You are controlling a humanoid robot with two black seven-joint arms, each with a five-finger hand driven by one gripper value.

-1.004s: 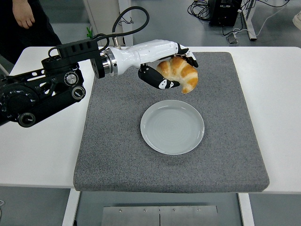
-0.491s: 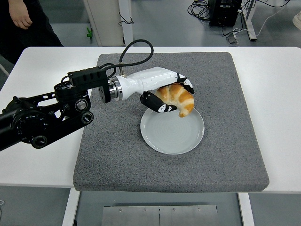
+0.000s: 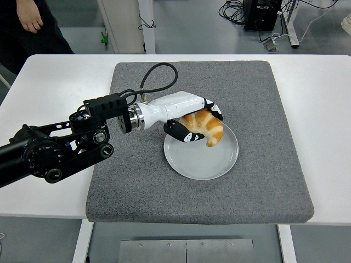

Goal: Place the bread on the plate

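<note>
A golden croissant [image 3: 207,126] is held in my left hand [image 3: 193,121], whose white and black fingers are curled around it. The hand holds the croissant over the upper part of a pale grey plate [image 3: 201,156], and the croissant's lower tip looks close to or touching the plate. The plate lies in the middle of a grey mat [image 3: 252,115]. My left arm [image 3: 60,148] reaches in from the left edge. My right arm is out of view.
The grey mat covers the middle of the white table [image 3: 323,98]. A person [image 3: 30,19] in dark clothes stands at the top left, with a hand hanging near the table's far corner. Cables lie on the floor behind the table.
My left hand has moved toward me and down with the croissant, from above the mat behind the plate to low over the plate's upper part.
</note>
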